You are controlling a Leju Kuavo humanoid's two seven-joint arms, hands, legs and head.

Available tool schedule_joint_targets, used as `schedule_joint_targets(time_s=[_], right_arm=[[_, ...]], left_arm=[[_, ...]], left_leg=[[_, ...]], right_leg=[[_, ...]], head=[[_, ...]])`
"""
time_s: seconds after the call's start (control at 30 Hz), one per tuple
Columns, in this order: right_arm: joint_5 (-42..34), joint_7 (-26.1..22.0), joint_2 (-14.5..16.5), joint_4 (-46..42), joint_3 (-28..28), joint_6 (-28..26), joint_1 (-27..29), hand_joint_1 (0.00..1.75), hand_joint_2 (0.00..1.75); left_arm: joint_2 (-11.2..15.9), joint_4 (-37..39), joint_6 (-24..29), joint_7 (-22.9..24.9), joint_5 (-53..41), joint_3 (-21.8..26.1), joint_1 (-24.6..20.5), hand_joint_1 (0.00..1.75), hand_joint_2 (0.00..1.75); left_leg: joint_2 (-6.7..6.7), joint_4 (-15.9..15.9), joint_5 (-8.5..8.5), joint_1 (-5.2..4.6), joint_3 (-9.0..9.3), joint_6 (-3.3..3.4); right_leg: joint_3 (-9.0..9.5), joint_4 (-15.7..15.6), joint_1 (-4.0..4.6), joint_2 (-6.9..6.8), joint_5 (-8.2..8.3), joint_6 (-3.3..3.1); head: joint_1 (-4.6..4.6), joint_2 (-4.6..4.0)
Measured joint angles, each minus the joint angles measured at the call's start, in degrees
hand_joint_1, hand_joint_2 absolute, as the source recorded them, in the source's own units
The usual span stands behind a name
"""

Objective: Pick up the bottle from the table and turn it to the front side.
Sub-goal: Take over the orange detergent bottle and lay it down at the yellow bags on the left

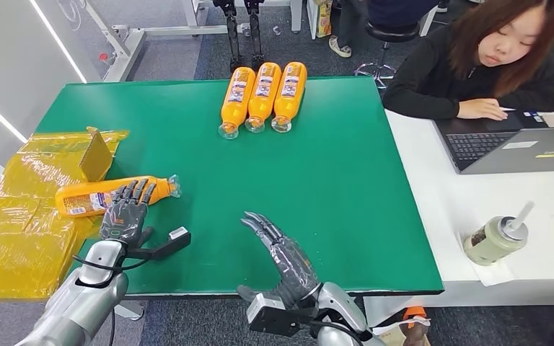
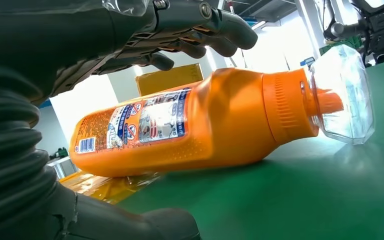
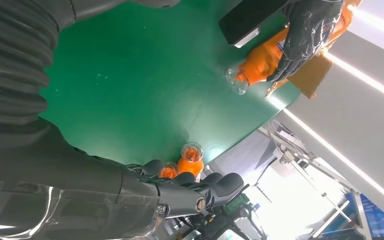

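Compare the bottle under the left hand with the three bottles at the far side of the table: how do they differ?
The near bottle lies alone, crosswise, its cap pointing right; the three far bottles lie side by side, caps toward the robot. The left hand reaches over the near bottle; nothing touches the far ones. All are orange with clear caps.

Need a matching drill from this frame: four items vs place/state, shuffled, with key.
Items:
1. lone orange bottle
2. row of three orange bottles
3. right hand
4. lidded cup with straw

Places/states:
A. on the white desk, beside the laptop
B. open over the green table, holding nothing
C. lying on its side under the left hand, cap toward the table's middle
D. lying side by side at the table's far edge

Pairs: 1-C, 2-D, 3-B, 4-A
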Motion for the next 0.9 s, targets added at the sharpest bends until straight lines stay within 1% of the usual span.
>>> schedule_joint_targets(time_s=[0.07,0.13,0.17,0.2,0.27,0.33,0.37,0.43,0.5,0.67,0.8,0.9], right_arm=[[0.0,0.1,0.0,-0.1,-0.1,0.0,0.0,0.0,1.75],[0.2,0.3,0.0,-0.1,-0.3,0.0,0.3,0.0,1.75],[0.5,0.4,0.0,-0.2,-0.5,0.0,0.5,0.0,1.75],[0.8,0.4,0.0,-0.2,-0.8,-0.1,0.8,0.0,1.75],[1.5,0.4,-0.1,-0.2,-1.3,-0.3,1.5,0.0,1.75],[1.8,0.3,-0.2,-0.2,-1.7,-0.5,1.9,0.0,1.75],[1.8,0.2,-0.2,-0.1,-1.9,-0.7,2.0,0.0,1.75],[1.5,-0.1,-0.2,0.0,-2.3,-1.1,2.0,0.0,1.75],[1.1,-0.3,-0.3,0.3,-2.6,-1.5,1.9,0.0,1.75],[0.7,-1.4,-0.3,1.2,-3.4,-3.3,1.8,0.0,1.75],[0.6,-2.2,-0.4,1.9,-4.9,-6.5,1.9,0.0,1.75],[1.0,-3.0,-0.6,1.2,-7.1,-10.3,3.5,0.0,1.75]], left_arm=[[0.0,0.0,0.7,-0.6,0.2,0.0,0.1,0.0,1.75],[-0.2,-0.1,2.3,-3.0,1.6,0.3,0.6,0.0,1.75],[-0.5,-0.6,3.1,-5.8,3.7,0.8,1.2,0.0,1.75],[-0.9,-1.6,3.7,-9.7,6.6,1.6,2.1,0.0,1.75],[-2.3,-5.3,3.6,-19.9,15.3,3.7,5.0,0.0,1.75],[-4.1,-10.9,1.4,-28.8,25.4,5.0,8.6,0.0,1.75],[-5.0,-14.3,-0.4,-32.1,30.8,5.2,10.4,0.0,1.75],[-6.7,-21.2,-4.6,-36.7,41.3,5.2,13.4,0.0,1.75],[-8.3,-27.0,-7.7,-39.2,49.0,5.1,15.5,0.0,1.75],[-11.5,-35.8,-13.0,-43.2,60.2,4.9,19.2,0.0,1.75],[-14.3,-40.5,-15.3,-43.9,65.0,3.7,22.2,0.0,1.75],[-16.1,-43.6,-16.2,-44.0,68.0,2.2,24.2,0.0,1.75]], left_leg=[[0.0,0.0,0.0,0.0,0.0,0.0],[0.0,0.0,0.0,0.0,0.0,0.0],[0.0,0.0,0.0,-0.01,0.01,0.0],[0.0,0.0,0.0,-0.01,0.0,0.0],[-0.02,0.0,-0.01,-0.02,-0.05,0.01],[-0.02,0.0,-0.02,-0.03,-0.12,0.02],[-0.02,0.0,-0.04,-0.03,-0.15,0.04],[-0.02,0.1,-0.07,-0.04,-0.2,0.09],[-0.09,0.1,-0.1,-0.04,-0.25,0.13],[-0.16,0.1,-0.11,-0.04,-0.28,0.16],[-0.19,0.1,-0.11,-0.03,-0.28,0.16],[-0.25,0.1,-0.13,-0.04,-0.29,0.19]], right_leg=[[0.0,0.0,0.0,0.0,0.0,0.0],[-0.01,0.0,0.0,0.0,0.0,0.0],[-0.02,0.0,0.0,0.0,0.0,0.0],[-0.02,0.0,-0.01,0.0,0.0,0.0],[-0.06,0.0,-0.01,0.0,-0.02,0.02],[-0.1,-0.1,-0.01,0.0,-0.04,0.04],[-0.11,-0.1,-0.01,0.01,-0.04,0.05],[-0.12,-0.1,-0.02,0.0,-0.05,0.06],[-0.12,-0.2,-0.02,-0.09,-0.06,0.09],[-0.11,-0.2,-0.02,-0.19,-0.09,0.13],[-0.12,-0.2,-0.02,-0.22,-0.09,0.13],[-0.11,-0.2,-0.02,-0.27,-0.12,0.16]], head=[[0.0,0.0],[-0.01,0.0],[-0.01,0.0],[-0.02,0.0],[-0.01,0.0],[0.01,0.0],[0.01,0.0],[0.01,0.0],[0.01,0.0],[-0.01,0.0],[0.01,0.0],[0.0,0.0]])
